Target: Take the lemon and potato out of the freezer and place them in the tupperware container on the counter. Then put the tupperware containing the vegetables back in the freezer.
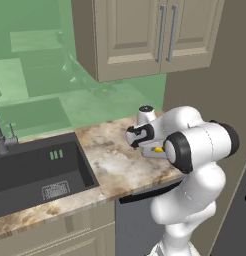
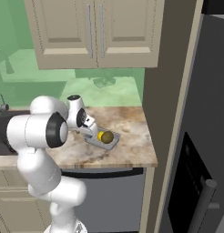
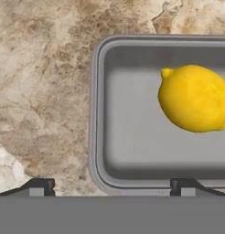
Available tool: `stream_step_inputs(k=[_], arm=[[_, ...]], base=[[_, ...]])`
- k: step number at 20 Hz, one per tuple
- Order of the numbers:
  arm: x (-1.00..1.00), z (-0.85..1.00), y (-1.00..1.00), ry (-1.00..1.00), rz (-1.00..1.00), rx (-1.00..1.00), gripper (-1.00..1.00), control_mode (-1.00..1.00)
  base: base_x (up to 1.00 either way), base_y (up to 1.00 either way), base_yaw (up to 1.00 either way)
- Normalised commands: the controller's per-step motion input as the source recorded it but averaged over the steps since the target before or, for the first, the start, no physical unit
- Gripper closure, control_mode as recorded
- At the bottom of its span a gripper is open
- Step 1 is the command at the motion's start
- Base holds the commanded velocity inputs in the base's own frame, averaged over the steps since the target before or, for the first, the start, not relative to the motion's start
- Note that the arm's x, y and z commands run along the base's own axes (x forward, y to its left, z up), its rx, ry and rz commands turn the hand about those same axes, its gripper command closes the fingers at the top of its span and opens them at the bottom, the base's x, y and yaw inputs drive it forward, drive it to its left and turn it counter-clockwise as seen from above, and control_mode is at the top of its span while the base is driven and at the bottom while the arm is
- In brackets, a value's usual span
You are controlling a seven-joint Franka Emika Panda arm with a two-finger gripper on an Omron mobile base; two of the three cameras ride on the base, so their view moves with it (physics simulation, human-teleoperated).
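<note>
The grey tupperware container (image 3: 128,137) lies on the marbled counter (image 3: 45,91) with the yellow lemon (image 3: 194,98) inside it. From the right base view the lemon (image 2: 102,135) and the olive-brown potato (image 2: 109,136) sit side by side in the tupperware container (image 2: 114,142). My gripper (image 3: 112,187) hovers just above the container's left end, open and holding nothing. One fingertip (image 3: 41,186) is over the counter, the other over the container's rim. In the right base view the gripper (image 2: 93,135) points down at the tray. The grey freezer (image 2: 209,91) stands to the right.
A dark sink (image 1: 40,170) with a faucet (image 1: 2,140) lies left on the counter (image 1: 115,160). Tan wall cabinets (image 1: 145,35) hang above. A tall beige panel (image 2: 170,91) separates the counter from the freezer, whose dark bar handle (image 2: 206,202) shows low right.
</note>
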Motion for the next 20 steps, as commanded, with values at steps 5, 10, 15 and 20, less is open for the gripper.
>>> stream_step_inputs(k=[5,10,15,20], arm=[[0.11,-0.19,0.00,0.00,0.00,0.00,-1.00,-1.00],[0.00,-0.19,0.00,0.00,0.00,0.00,-1.00,-1.00],[0.00,-0.15,0.00,0.00,0.00,0.00,-1.00,-1.00],[0.00,-0.02,0.00,0.00,0.00,0.00,1.00,-1.00]], base=[[0.00,0.00,0.00],[0.00,0.00,0.00],[0.00,0.00,0.00],[0.00,0.00,0.00]])
